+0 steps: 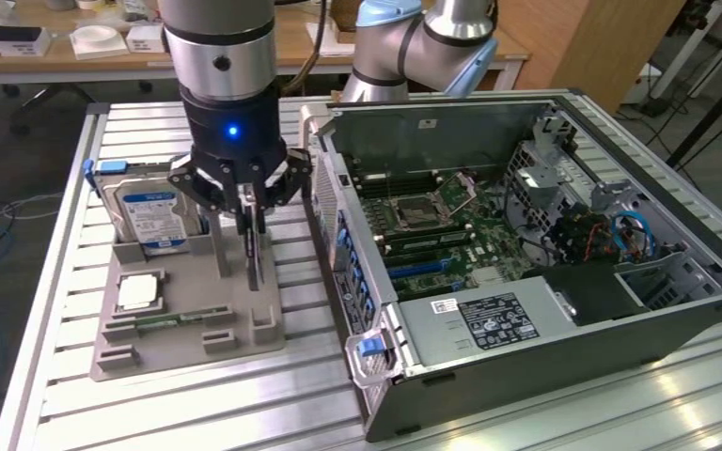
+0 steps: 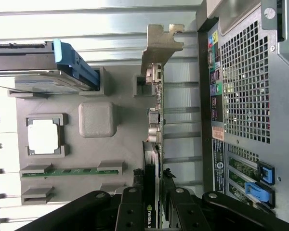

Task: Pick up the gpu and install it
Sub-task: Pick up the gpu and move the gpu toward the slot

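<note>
1. Hanging straight down over the grey tray, my arm stands vertical. A blue light glows on its wrist. In the exterior view it sits at 10 o'clock from the frame's centre.
2. My pincer points downward. Its black fingers are clenched on the gpu, one on each face, near the card's upper edge.
3. The gpu stands upright on its edge at the tray side nearest the computer case. I cannot tell whether its lower edge rests in the tray slot or hangs just clear of it.
4. The gpu is thin and flat. Seen edge-on in the wrist view, it shows a dark cooler with a green logo on one face and the board on the other. A silver bracket with a bent tab closes the end away from my fingers.
5. The tray is matte grey with moulded pockets and raised blocks.
   - A silver hard drive with a blue label and blue clip stands at 10 o'clock from my pincer.
   - A square silver processor lies at 8 o'clock.
   - A narrow green memory stick lies at 7 o'clock.
6. The computer case is dark sheet metal, open on top, at 3 o'clock from the tray. Its rear panel is perforated, and a green motherboard lies inside.
7. The table is ribbed aluminium slats.
</note>
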`<state>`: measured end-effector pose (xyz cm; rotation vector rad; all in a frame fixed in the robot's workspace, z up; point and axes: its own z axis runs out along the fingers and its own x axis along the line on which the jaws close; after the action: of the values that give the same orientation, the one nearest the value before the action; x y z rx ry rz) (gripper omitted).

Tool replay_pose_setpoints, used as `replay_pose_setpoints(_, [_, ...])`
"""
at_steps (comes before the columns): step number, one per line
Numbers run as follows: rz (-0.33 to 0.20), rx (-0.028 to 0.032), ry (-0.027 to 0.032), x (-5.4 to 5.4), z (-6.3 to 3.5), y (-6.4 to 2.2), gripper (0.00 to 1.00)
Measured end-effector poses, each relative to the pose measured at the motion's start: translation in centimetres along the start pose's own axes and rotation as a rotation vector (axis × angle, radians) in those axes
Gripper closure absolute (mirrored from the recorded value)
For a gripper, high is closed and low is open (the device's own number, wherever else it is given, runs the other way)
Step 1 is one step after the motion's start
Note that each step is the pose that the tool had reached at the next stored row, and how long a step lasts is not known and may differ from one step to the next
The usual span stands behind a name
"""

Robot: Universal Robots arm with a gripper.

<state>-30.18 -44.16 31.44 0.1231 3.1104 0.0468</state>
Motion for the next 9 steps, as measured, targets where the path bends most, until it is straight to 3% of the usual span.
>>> replay_pose_setpoints(9, [0.0,-0.0001,-0.0001,-0.1,-2.94,0.09,0.74])
